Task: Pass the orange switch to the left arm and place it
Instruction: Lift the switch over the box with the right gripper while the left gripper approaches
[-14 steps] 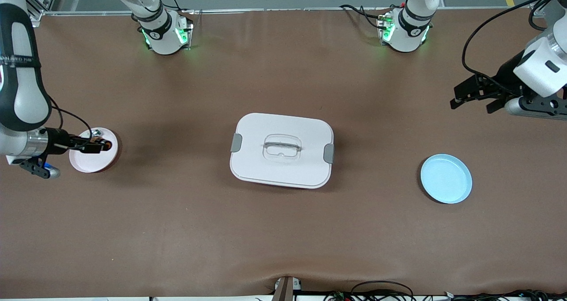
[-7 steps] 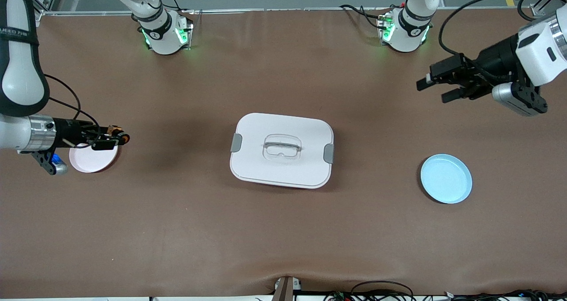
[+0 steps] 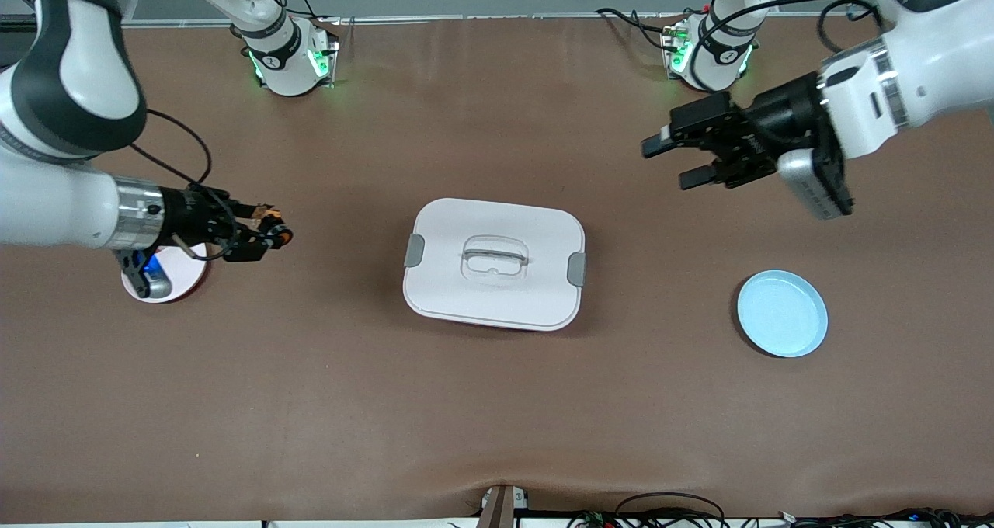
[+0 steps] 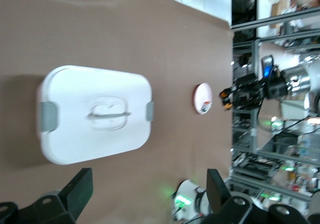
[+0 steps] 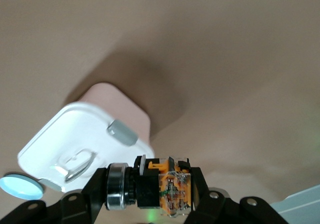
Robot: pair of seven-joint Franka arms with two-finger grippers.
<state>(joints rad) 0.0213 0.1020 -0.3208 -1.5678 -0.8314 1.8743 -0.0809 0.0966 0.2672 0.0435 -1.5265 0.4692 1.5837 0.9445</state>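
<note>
A pink plate (image 3: pixel 190 273) is seen at the nine o'clock edge of the front view, at the right arm's end of the brown table (image 3: pixel 497 404), partly covered by the right arm's wrist. Just past it, the right gripper (image 3: pixel 268 237) is held in the air over bare table between plate and box, its fingers clamped on the orange switch (image 3: pixel 273 231); in the right wrist view the switch (image 5: pixel 165 186) is shown gripped between the jaws. The white box (image 3: pixel 494 262) is set at the centre, lid clipped on. At about two o'clock the left gripper (image 3: pixel 674 159) is held over bare table, its fingers spread wide and nothing carried. A blue plate (image 3: pixel 782 313) is seen at four o'clock, near the left arm's end.
</note>
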